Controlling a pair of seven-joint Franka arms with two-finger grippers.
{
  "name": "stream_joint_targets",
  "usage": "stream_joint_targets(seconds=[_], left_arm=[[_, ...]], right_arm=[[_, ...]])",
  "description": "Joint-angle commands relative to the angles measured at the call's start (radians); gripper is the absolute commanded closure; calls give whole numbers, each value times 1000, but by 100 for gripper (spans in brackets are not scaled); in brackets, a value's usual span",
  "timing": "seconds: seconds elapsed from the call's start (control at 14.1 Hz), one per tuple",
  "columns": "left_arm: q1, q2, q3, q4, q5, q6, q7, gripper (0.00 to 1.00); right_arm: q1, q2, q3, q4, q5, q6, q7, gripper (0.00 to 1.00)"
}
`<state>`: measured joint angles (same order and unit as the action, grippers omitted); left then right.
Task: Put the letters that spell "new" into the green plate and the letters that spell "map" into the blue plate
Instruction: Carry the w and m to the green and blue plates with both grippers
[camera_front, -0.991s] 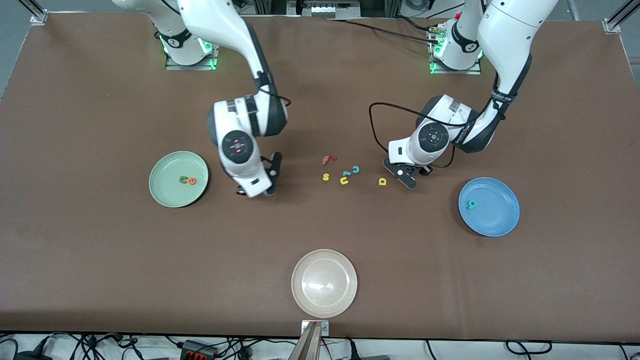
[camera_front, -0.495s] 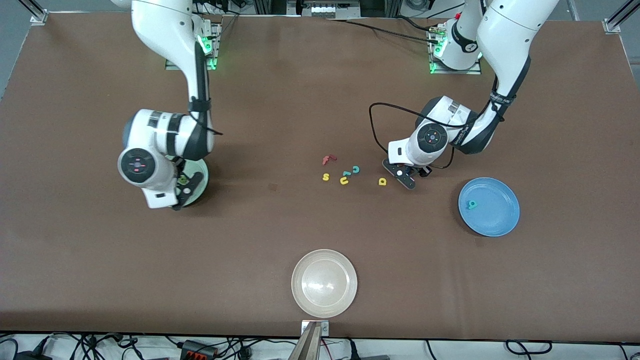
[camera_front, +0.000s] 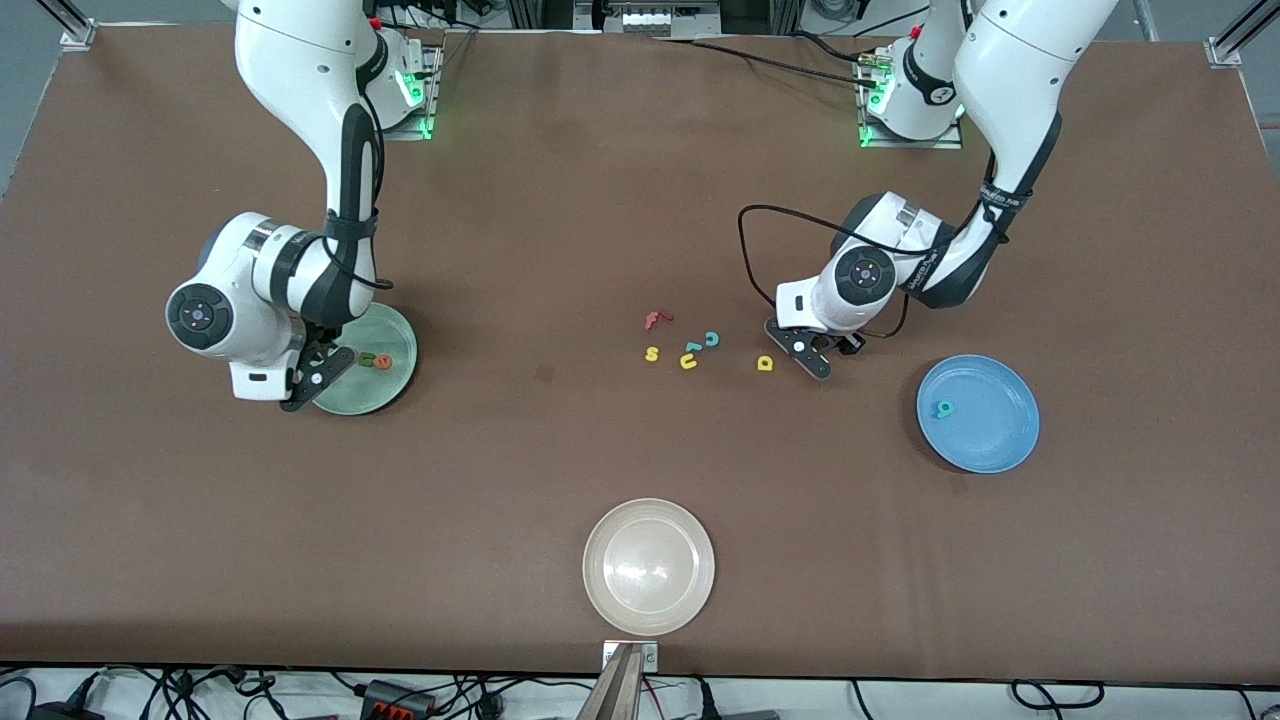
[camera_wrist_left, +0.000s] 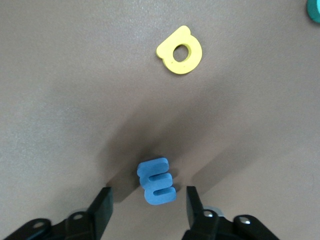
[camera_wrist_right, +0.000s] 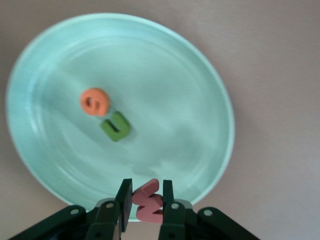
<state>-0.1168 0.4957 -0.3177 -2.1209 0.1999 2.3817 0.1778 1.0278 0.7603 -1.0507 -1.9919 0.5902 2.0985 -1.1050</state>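
Note:
My right gripper (camera_wrist_right: 146, 197) (camera_front: 318, 372) is shut on the red-pink w (camera_wrist_right: 149, 201), over the rim of the green plate (camera_wrist_right: 175, 75) (camera_front: 385, 390) at the right arm's end. An orange e (camera_wrist_right: 94, 102) (camera_front: 383, 362) and an olive-green n (camera_wrist_right: 115, 125) (camera_front: 366, 359) lie touching in that plate. My left gripper (camera_wrist_left: 147, 207) (camera_front: 815, 358) is open low over the table, its fingers (camera_wrist_left: 102, 210) on either side of the blue m (camera_wrist_left: 156, 181) without touching it. A yellow bowl-and-stem letter (camera_wrist_left: 180, 50) (camera_front: 765, 363) lies close beside it. A teal letter (camera_front: 942, 408) rests in the blue plate (camera_front: 990, 440).
Mid-table lie a red f (camera_front: 657, 319), a yellow s (camera_front: 651, 353), a yellow u (camera_front: 688, 361) and a teal c (camera_front: 712, 339). A whitish-beige plate (camera_front: 648, 566) sits near the front camera's edge. A black cable loops by the left wrist.
My right arm has swung from mid-table to the green plate, carrying the w. The left arm has stayed by the yellow letter.

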Motion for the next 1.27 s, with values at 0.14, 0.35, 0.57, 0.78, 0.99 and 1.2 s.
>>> stream_joint_targets(seconds=[0.14, 0.35, 0.57, 0.78, 0.99, 1.2], left_arm=[[-1, 7, -7, 4, 33, 11, -43, 57], [-14, 6, -7, 4, 33, 11, -73, 81], [-17, -2, -6, 19, 35, -5, -77, 96], [-9, -39, -4, 77, 39, -134, -72, 96], [11, -51, 5, 165, 41, -274, -64, 96], [80, -52, 2, 258, 143, -373, 9, 95]], right_arm=[[-21, 16, 4, 4, 57, 15, 60, 93], [-21, 17, 37, 10, 62, 15, 164, 94], [-21, 24, 43, 24, 62, 15, 227, 95], [-37, 42, 52, 42, 68, 15, 277, 95], [-101, 45, 109, 74, 68, 15, 283, 95], [-112, 39, 118, 85, 69, 11, 289, 0]])
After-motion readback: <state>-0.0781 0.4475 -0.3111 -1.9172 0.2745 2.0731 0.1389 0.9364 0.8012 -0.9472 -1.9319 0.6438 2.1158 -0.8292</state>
